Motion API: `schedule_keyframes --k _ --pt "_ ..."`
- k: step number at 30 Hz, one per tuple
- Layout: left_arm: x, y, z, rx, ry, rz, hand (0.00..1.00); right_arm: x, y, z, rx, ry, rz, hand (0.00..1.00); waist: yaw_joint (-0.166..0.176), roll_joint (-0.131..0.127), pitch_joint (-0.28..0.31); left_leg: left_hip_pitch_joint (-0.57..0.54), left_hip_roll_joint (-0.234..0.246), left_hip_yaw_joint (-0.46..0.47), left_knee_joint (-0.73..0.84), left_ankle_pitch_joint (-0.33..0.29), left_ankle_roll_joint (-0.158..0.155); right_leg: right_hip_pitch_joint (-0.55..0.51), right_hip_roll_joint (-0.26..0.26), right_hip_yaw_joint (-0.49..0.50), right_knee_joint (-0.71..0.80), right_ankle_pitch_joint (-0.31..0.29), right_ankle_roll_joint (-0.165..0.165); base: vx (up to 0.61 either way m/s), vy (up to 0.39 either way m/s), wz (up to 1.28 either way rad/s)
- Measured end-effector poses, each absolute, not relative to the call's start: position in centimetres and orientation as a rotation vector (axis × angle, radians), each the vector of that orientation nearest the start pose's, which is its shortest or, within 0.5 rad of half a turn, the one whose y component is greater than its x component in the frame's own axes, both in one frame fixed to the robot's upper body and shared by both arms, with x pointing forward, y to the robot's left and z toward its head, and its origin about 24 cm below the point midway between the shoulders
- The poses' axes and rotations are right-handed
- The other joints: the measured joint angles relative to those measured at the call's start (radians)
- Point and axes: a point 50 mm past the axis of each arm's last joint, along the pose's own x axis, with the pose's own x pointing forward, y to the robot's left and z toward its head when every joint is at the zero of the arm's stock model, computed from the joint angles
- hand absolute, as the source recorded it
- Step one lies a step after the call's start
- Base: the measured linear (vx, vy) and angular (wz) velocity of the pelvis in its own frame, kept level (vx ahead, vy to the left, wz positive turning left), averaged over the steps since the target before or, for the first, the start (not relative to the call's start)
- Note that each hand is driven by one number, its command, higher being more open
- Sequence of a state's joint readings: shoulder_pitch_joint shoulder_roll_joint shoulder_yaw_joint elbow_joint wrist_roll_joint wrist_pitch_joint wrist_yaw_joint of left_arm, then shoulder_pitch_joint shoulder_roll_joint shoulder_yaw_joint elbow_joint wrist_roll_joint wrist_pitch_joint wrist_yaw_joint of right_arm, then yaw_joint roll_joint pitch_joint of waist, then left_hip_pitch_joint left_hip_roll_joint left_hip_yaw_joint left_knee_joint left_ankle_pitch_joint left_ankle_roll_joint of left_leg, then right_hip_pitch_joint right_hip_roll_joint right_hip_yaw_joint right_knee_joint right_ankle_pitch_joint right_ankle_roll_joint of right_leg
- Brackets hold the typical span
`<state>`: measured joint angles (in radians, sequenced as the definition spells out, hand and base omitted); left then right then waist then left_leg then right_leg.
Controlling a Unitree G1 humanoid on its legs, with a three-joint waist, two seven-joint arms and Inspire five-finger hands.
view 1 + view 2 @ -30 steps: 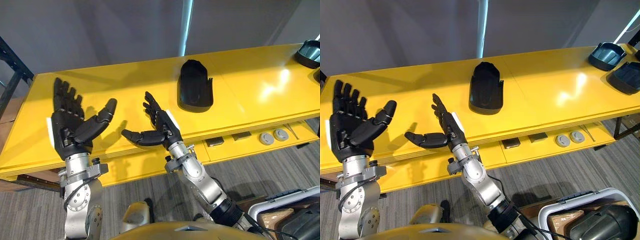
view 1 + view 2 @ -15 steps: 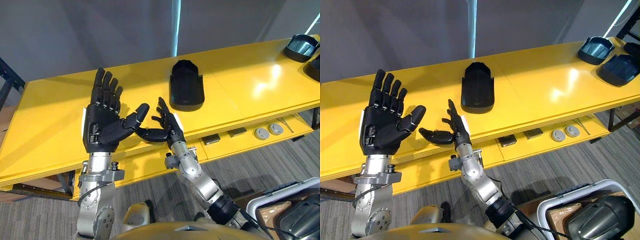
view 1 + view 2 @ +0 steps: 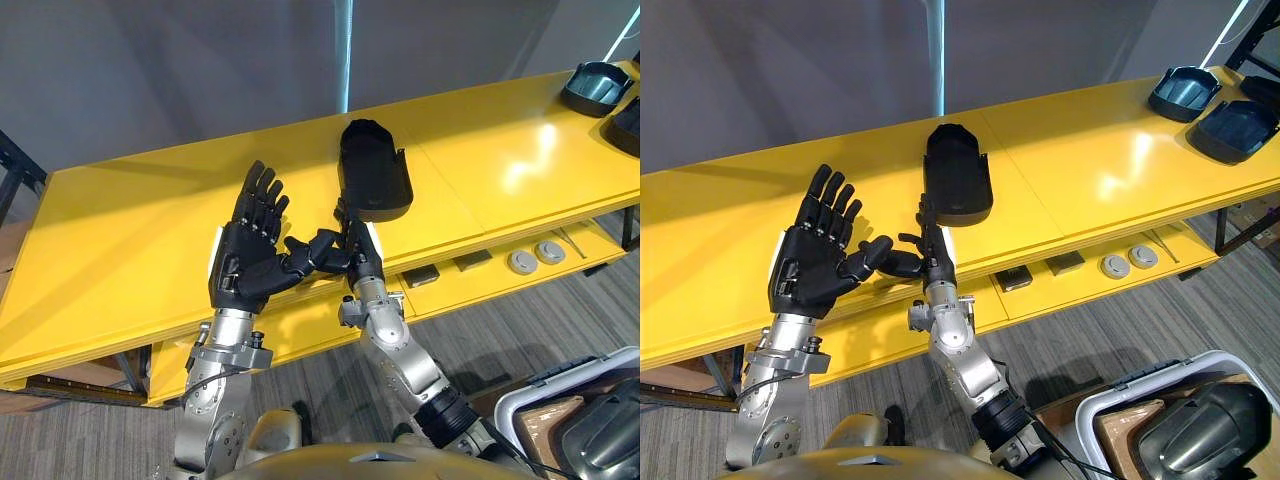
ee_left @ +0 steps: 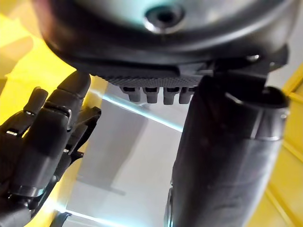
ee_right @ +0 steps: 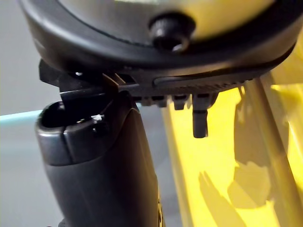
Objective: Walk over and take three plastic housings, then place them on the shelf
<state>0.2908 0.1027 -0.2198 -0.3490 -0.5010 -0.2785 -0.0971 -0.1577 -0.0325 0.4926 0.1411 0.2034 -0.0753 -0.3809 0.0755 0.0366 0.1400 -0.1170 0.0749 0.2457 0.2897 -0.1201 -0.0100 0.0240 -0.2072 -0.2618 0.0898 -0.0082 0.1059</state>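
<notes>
The black housing (image 3: 375,170) is lying on the yellow table (image 3: 120,230), toward the back edge. It is a long, glossy shell with a rounded far end, raised side walls and its hollow facing up.

The left hand (image 3: 250,265) is hovering over the table's front edge with its palm turned toward the camera. Its fingers (image 3: 262,195) are standing straight and spread apart, holding nothing. The right hand (image 3: 352,245) is standing edge-on just beside it, fingers straight and together, also empty. Its fingertips are showing right at the housing's near end, but I cannot tell whether they are touching it. The two thumbs are overlapping between the palms.

The right eye view is taking in more of the table's right end. There a second housing (image 3: 1183,92) and a third housing (image 3: 1240,128) are sitting near each other, well apart from both hands. The left wrist view is catching the right hand from the side, its fingers straight, next to the left hand's own thumb.
</notes>
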Motion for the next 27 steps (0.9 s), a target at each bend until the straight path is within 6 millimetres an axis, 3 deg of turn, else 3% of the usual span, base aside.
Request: schedule_keyframes --k 8,27 --pt "18.8 11.5 8.1 -0.522 -0.276 -0.305 1.0 25.3 -5.3 3.9 0.125 0.022 0.096 1.0 -0.014 -0.002 -0.016 0.004 -0.013 -0.001 -0.017 0.007 0.0 -0.007 -0.013 -0.002 0.014 -0.005 0.002 0.0 0.004 0.01" --pt "18.7 10.2 7.2 -0.621 -0.192 -0.381 1.0 25.1 -6.7 3.7 0.15 0.024 0.01 1.0 -0.027 -0.016 -0.031 0.005 -0.015 0.002 -0.031 0.019 0.007 -0.01 -0.013 -0.001 0.008 -0.001 0.007 0.0 0.0 0.0"
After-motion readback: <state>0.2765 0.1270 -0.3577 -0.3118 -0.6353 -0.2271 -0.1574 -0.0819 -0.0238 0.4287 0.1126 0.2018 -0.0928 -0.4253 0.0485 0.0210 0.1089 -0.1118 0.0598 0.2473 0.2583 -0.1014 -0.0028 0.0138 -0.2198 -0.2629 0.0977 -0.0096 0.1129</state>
